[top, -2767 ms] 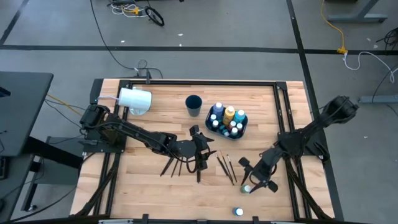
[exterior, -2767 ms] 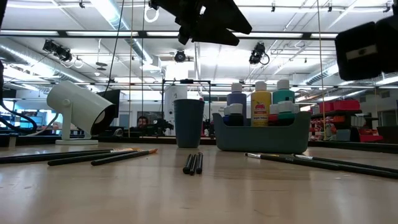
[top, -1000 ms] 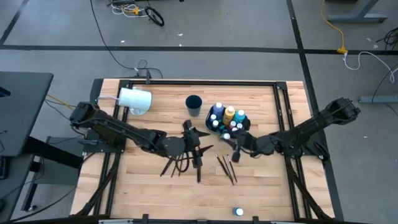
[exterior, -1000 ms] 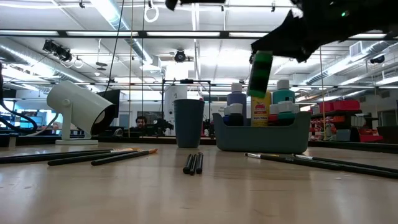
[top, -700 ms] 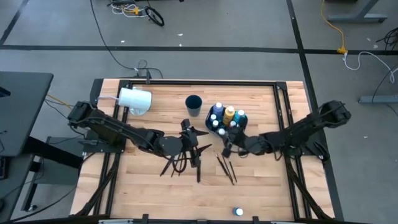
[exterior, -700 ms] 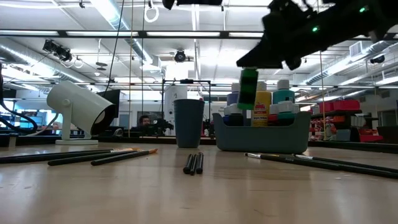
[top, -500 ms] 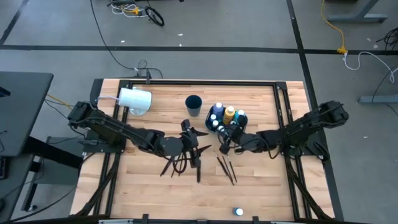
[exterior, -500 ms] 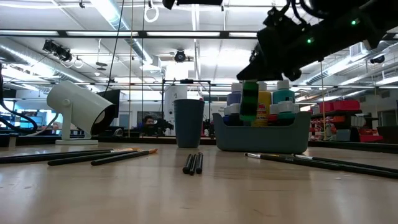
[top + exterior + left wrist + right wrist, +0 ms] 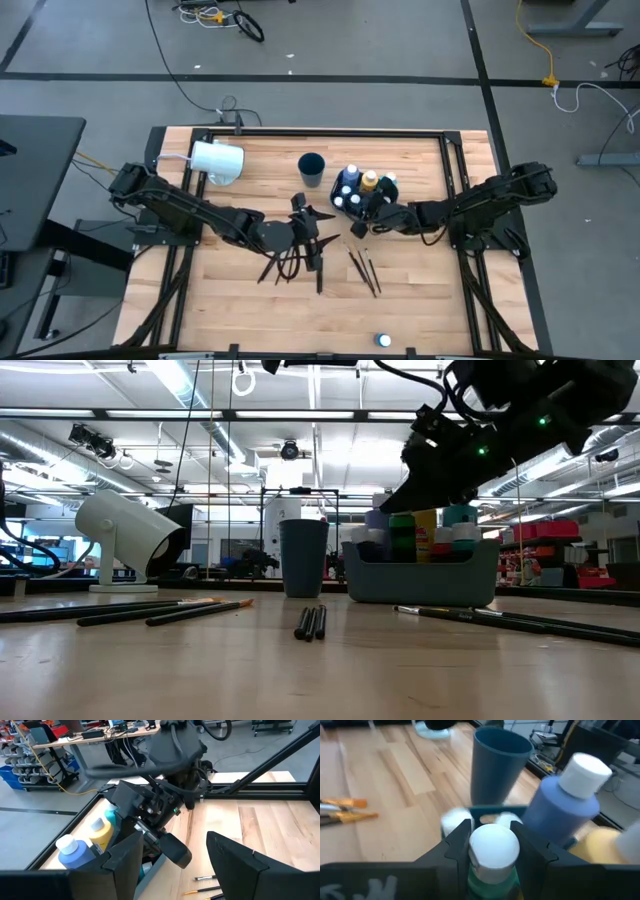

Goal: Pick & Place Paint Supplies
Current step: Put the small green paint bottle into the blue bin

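Bottles point(image 9: 418, 530) crowding the caddy point(image 9: 420, 582)

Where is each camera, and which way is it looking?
High view: above, looking straight down at the table; shows both arms, the right claw at the caddy.
Low view: at tabletop height, looking across; the right arm lowers a green bottle into the caddy.
Left wrist view: on the left arm, facing the caddy; its open claw shows.
Right wrist view: on the right arm; its fingers grip the green bottle.
All four share the caddy.
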Robot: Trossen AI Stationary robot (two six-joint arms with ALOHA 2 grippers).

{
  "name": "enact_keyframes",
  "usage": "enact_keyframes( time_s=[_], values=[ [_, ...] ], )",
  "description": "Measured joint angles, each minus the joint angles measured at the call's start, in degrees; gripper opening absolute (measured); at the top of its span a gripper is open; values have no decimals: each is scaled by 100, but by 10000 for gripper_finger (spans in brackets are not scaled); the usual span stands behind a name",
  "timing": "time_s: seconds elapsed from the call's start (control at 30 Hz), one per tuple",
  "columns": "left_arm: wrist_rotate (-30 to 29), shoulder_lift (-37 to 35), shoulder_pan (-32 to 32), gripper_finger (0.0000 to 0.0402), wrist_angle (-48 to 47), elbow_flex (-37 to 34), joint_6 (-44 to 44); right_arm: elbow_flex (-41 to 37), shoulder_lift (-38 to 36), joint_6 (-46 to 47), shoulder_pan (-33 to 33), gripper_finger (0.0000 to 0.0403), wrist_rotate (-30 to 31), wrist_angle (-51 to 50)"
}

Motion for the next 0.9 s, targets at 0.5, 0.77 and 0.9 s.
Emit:
enact_keyframes(
  time_s=[0.5, 0.77, 0.9],
  values=[
    [-2, 0, 2, 229, 63, 0, -189, 5, -2, -128, -333, 120, -768, 319],
    [-2, 0, 2, 229, 59, 0, -223, 7, -2, -254, -332, 121, -1181, 295],
    [-1, 0, 2, 229, 59, 0, -223, -2, 4, -495, -331, 130, -1218, 253]
  ],
)
